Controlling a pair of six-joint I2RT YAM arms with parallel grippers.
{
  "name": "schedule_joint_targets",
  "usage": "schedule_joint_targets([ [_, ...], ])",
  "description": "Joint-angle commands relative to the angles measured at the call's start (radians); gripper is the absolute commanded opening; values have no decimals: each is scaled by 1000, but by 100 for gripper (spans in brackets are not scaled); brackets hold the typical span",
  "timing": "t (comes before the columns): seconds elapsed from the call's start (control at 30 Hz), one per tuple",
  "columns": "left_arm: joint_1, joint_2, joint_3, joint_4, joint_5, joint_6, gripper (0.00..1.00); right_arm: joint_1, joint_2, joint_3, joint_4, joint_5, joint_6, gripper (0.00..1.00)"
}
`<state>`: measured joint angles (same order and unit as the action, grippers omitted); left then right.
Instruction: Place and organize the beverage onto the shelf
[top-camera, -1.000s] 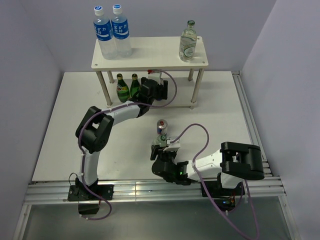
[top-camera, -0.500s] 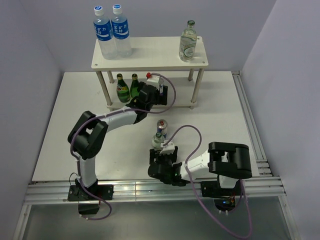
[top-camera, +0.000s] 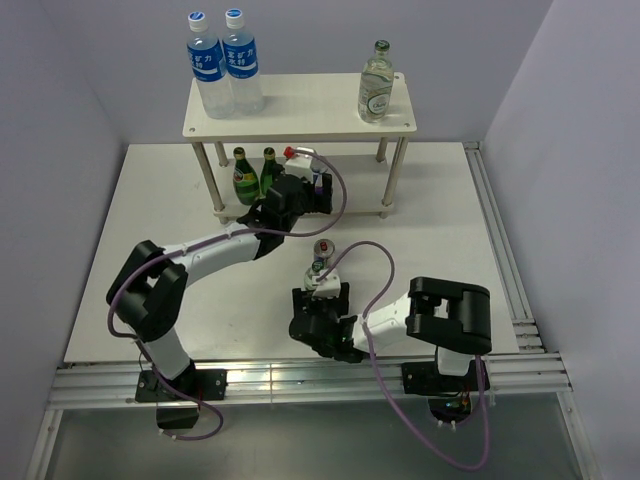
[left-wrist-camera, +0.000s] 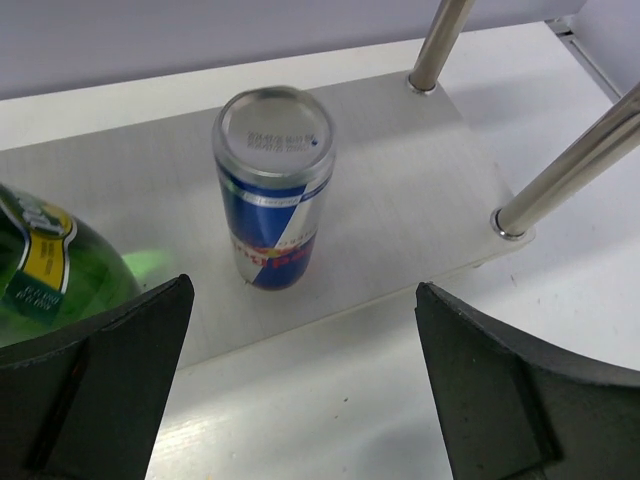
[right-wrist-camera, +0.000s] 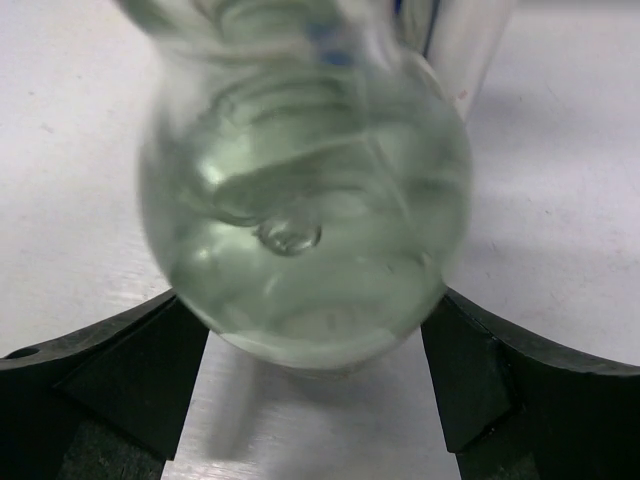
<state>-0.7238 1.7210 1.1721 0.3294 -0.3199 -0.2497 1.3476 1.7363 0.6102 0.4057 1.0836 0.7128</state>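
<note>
The shelf stands at the back. Its top board holds one clear glass bottle. Its lower board holds two dark green bottles at the left and a silver-blue can standing upright. My left gripper is open and empty just in front of that can; it also shows in the left wrist view. A second can stands on the table. My right gripper is open at the other clear glass bottle, which has a green cap.
Two tall water bottles stand at the left of the top board. Silver shelf legs rise to the right of the can. Metal rails run along the table's near edge.
My left gripper has moved up a little but is still at the lower board, with the can standing there. My right gripper has opened wider at the clear bottle.
</note>
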Motion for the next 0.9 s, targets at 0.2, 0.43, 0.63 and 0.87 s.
schedule_joint_targets([
  [0.2, -12, -129, -77, -10, -7, -5, 99, -15, 17, 60, 90, 87, -91, 89],
  [0.43, -43, -225, -146, -53, -28, -23, 99, -62, 39, 69, 142, 102, -116, 88],
  [0.63, -88, -300, -193, -101, -85, -46, 99, -90, 55, 66, 183, 95, -125, 81],
  [0.87, -167, -412, -232, -216, -178, -101, 99, -102, 46, 62, 154, 82, -105, 3],
])
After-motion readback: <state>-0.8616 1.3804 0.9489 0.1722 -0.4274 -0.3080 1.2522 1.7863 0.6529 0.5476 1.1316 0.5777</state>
